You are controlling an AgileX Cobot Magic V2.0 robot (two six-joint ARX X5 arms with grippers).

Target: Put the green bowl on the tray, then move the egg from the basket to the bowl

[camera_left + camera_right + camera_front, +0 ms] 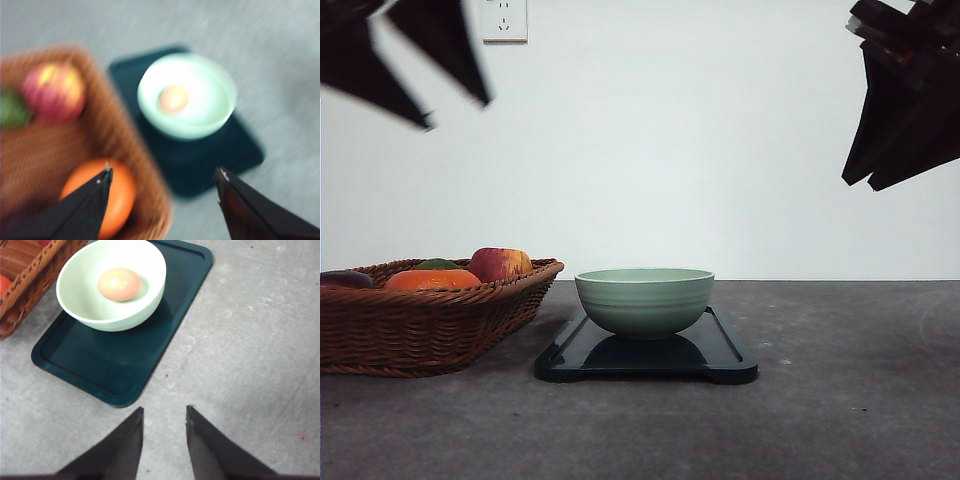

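The pale green bowl stands upright on the dark tray at the middle of the table. Inside the bowl lies the reddish-brown egg, resting on the bottom. The wicker basket sits just left of the tray, apart from it. My left gripper hangs high at the upper left, open and empty; its blurred wrist view looks down on the egg, the bowl and the basket. High at the upper right, my right gripper is open with nothing held, its fingertips above bare table beside the tray.
The basket holds a red-and-yellow apple, a flattish orange fruit, a green item and a dark item at its far left. Grey table surface stretches to the right and front of the tray. A white wall stands behind.
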